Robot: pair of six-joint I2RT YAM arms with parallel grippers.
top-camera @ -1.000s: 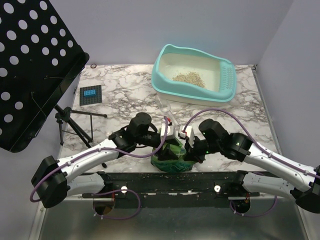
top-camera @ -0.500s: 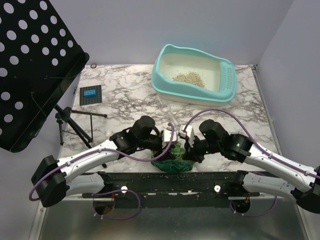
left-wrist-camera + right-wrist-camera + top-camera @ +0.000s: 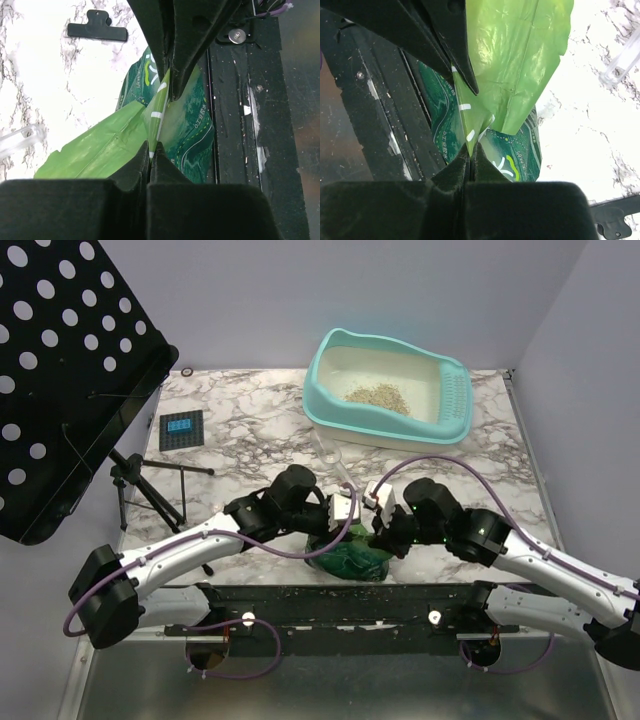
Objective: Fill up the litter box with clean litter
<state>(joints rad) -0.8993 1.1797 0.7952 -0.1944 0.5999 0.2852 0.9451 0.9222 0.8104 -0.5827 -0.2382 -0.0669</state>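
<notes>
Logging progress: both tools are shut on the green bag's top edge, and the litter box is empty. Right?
Not empty: the top external view shows a small pile of clean litter in the litter box. The left tool and right tool are shut on the green bag, as you said.

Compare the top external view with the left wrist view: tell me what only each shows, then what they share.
Only the top view: the turquoise plastic litter box holding a small pile of beige litter granules, and the black perforated panel. Only the left wrist view: a black binder clip on the marble table. Both: the crinkly green bag, pinched by the shut left gripper and right gripper, and the clear plastic scoop.
</notes>
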